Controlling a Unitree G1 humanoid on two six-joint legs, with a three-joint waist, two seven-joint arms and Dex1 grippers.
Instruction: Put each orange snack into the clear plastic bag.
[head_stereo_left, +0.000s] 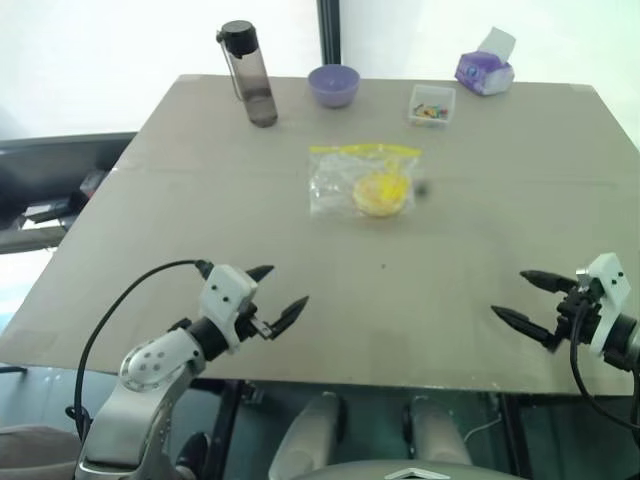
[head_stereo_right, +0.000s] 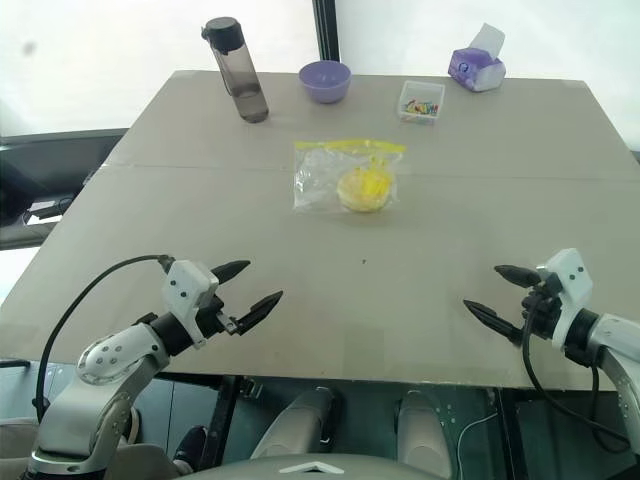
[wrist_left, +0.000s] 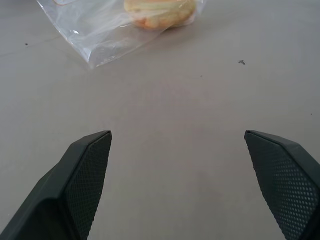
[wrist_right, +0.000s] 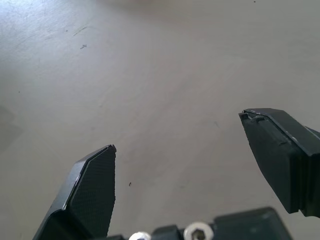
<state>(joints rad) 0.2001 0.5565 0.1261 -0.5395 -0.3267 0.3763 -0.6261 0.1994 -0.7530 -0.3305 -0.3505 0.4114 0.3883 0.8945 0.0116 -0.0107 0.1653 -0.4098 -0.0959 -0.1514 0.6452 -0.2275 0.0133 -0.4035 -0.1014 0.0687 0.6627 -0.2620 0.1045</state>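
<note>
You are looking down on a large grey-brown table (head_stereo_left: 200, 220) that fills most of the head views. Your left arm comes up from the near left corner, bent at the elbow, so that the left gripper (head_stereo_left: 283, 295) hovers over the near edge, pointing forward and toward the middle. Its two black fingers are spread wide with nothing between them. Your right arm enters from the near right edge, and the right gripper (head_stereo_left: 523, 297) points inward toward the left one, its fingers likewise spread wide and empty. Both grippers are well apart from each other and from the task items.

In the middle of the table lies the clear plastic bag (head_stereo_left: 345, 180), flat, with its yellow strip on the far edge. The orange snack (head_stereo_left: 380, 193) sits inside the bag's right half, seen through the plastic; the left wrist view shows it through the crinkled film as well.

Along the far edge stand a dark water bottle (head_stereo_left: 250, 75), a purple bowl (head_stereo_left: 333, 85), a small clear box of colourful bits (head_stereo_left: 432, 104) and a purple tissue pack (head_stereo_left: 485, 70).
</note>
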